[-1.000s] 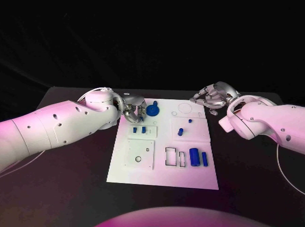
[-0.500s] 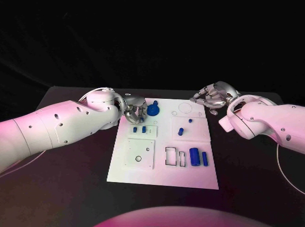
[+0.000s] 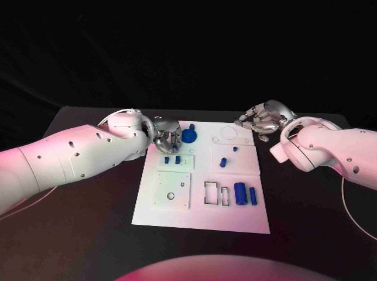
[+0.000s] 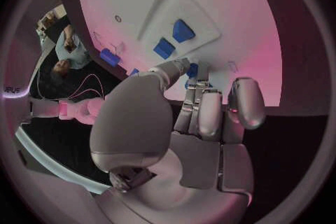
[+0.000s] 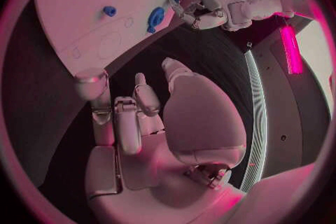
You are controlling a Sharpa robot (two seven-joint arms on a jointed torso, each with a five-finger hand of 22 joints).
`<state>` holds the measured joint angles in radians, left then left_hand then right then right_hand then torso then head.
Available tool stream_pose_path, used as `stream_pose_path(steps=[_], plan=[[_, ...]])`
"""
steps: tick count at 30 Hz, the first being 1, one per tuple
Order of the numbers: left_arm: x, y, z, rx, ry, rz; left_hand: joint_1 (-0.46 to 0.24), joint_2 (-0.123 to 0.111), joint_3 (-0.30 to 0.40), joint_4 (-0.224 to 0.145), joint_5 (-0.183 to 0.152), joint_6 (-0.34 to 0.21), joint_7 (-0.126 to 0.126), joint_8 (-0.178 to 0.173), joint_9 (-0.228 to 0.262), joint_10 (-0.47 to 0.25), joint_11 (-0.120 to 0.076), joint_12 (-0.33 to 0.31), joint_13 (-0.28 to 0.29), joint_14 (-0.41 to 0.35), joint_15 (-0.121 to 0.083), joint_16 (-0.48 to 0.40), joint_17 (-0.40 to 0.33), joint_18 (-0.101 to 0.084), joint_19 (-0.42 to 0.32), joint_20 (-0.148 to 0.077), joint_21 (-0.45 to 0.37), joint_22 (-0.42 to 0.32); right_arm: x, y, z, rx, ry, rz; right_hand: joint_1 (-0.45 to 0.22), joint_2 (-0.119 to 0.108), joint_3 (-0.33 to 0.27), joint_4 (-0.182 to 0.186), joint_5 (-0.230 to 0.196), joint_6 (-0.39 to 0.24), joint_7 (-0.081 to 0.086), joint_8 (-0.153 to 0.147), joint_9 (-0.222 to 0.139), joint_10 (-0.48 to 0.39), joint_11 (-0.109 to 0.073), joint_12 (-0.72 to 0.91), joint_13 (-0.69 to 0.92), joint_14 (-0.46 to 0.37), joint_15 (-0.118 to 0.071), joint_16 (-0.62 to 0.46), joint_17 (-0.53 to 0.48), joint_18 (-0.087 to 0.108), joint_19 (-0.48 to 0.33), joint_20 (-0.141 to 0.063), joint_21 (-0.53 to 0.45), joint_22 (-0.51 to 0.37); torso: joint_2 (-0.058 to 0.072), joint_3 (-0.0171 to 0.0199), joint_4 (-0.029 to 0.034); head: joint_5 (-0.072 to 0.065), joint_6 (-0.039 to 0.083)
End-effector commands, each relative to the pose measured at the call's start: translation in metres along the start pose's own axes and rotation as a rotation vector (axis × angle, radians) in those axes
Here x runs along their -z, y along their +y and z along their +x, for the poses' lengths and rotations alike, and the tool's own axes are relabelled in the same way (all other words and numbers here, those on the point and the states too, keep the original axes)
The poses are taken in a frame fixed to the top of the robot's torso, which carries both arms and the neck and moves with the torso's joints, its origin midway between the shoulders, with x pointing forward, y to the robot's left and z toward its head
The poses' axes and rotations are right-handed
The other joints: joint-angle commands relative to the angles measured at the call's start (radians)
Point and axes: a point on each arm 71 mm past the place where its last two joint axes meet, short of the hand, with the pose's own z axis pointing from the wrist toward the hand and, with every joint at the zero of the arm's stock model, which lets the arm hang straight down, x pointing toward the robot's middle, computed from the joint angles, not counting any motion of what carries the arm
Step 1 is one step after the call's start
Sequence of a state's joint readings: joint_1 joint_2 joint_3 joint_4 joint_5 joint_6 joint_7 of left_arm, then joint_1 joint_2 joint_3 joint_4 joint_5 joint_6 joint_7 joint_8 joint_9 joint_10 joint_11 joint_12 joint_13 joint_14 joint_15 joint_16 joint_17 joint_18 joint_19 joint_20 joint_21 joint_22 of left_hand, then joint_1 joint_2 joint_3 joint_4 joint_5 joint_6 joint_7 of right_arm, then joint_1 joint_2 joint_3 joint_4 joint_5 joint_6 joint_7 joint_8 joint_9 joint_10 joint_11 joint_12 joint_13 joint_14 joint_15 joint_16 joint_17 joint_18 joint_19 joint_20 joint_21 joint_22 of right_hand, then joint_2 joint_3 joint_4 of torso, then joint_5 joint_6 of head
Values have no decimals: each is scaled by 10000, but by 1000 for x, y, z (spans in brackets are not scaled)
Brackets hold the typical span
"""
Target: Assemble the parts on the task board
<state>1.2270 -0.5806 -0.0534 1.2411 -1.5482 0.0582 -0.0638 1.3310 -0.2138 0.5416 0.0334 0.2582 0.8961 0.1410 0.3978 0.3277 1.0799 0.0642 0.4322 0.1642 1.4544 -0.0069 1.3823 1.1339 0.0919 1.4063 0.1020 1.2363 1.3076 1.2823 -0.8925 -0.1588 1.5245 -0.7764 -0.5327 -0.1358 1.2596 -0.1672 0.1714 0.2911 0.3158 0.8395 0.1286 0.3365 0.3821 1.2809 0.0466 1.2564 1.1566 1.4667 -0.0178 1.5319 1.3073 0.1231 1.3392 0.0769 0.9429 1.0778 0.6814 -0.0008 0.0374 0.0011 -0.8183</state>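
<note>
- I'm looking down at a black table (image 3: 79,205) with darkness behind it; the white task board (image 3: 201,211) lies in the middle, long side running away from me.
- On the board's far left corner sits a round blue part (image 3: 189,136) with a stem sticking up.
- My left hand (image 3: 165,139) hangs over that same corner, just beside the round part, its fingers curled downward toward the board. I cannot tell from the head view whether a finger touches the part.
- In the left wrist view the left hand's fingers (image 4: 210,115) lie close together, bent over the board, with small blue pieces just past the fingertips. I see nothing held between them, though I cannot be sure.
- Two small blue blocks (image 3: 172,159) sit side by side just nearer than the left hand.
- A small blue peg (image 3: 224,163) stands in the board's middle right panel, another tiny blue piece (image 3: 233,148) just beyond it.
- Two blue cylinders (image 3: 244,195) lie on their sides near the board's right edge beside empty rectangular slots (image 3: 215,194).
- My right hand (image 3: 260,124) hovers at the board's far right corner, fingers curled in loosely, holding nothing; the right wrist view shows its fingers (image 5: 126,117) bent and off the board.
</note>
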Motion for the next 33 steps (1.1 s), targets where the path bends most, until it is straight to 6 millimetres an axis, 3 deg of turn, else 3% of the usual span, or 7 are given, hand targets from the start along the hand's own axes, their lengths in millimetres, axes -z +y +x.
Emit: stream_pose_path(steps=[1,5,9,23,26,29,33], plan=[[-1,-1,1,29,111,-1,-181,-77,-116,24,135,-194,31,-138,-28,-51,89,-114,-26,-5,70,-28,-51,-140,-88,26,-101,1136,0,1,1,92,73,-117,29,41,65,-17,32,-18,-14,58,8,12,-9,-31,-9,803,-83,-66,1683,105,-62,18,-68,-9,-9,7,-1,-3,-1],[0,0,1,44,33,-63,-278,-201,-228,39,229,-407,92,-281,-37,-147,141,-234,-36,-63,112,-70,-155,-114,-154,63,-234,1093,0,0,1,99,66,-103,25,36,65,-18,32,-22,-15,58,13,-3,-9,-50,-34,801,-84,-70,1676,108,-67,17,-88,-22,-7,5,-2,-8,6],[1,2,0,56,-48,-164,-348,-303,-357,47,303,-1041,136,-541,-114,-422,205,-445,-64,-232,168,-208,-466,-49,-322,117,-558,976,0,0,0,108,47,-86,25,36,65,-18,32,-22,-15,58,13,-3,-9,-50,-34,801,-84,-70,1676,108,-67,17,-88,-22,-7,2,-4,-10,8],[3,7,-1,71,-207,-478,-410,-347,-625,73,367,-1502,114,-532,-117,-947,359,-669,-81,-461,303,-326,-806,42,-570,240,-1053,799,0,-1,0,157,122,-26,38,12,68,-30,32,-44,-14,55,22,-122,-9,-183,-202,793,-84,-87,1644,120,-87,15,-157,-69,-9,1,1,-20,16],[5,10,-1,82,-301,-528,-406,-350,-658,69,368,-1520,104,-514,-112,-1011,374,-675,-77,-491,317,-335,-839,52,-600,253,-1109,779,0,-2,0,193,183,-15,127,-14,136,-37,32,-72,-10,67,61,-677,-7,-848,-959,801,-82,-78,1677,137,-130,14,-301,-153,-9,2,1,-10,18],[8,13,-2,147,-460,-570,-432,-366,-746,84,370,-1556,86,-484,-103,-1116,399,-665,-63,-552,340,-360,-923,65,-639,277,-1182,756,0,-2,0,261,252,-58,270,-76,327,-29,-2,-89,-8,104,149,-2173,-11,-3120,-3381,715,-86,-263,1353,191,-234,11,-674,-375,-12,1,2,-10,34],[14,19,-4,370,-624,-670,-473,-384,-851,114,388,-1569,73,-440,-90,-1194,411,-632,-39,-639,357,-418,-1082,88,-696,297,-1292,717,0,-2,0,568,436,-243,491,-226,645,-44,-86,-56,10,131,220,-2528,11,-4725,-4689,646,-84,-457,1054,221,-282,16,-969,-528,-19,2,4,1,41]])
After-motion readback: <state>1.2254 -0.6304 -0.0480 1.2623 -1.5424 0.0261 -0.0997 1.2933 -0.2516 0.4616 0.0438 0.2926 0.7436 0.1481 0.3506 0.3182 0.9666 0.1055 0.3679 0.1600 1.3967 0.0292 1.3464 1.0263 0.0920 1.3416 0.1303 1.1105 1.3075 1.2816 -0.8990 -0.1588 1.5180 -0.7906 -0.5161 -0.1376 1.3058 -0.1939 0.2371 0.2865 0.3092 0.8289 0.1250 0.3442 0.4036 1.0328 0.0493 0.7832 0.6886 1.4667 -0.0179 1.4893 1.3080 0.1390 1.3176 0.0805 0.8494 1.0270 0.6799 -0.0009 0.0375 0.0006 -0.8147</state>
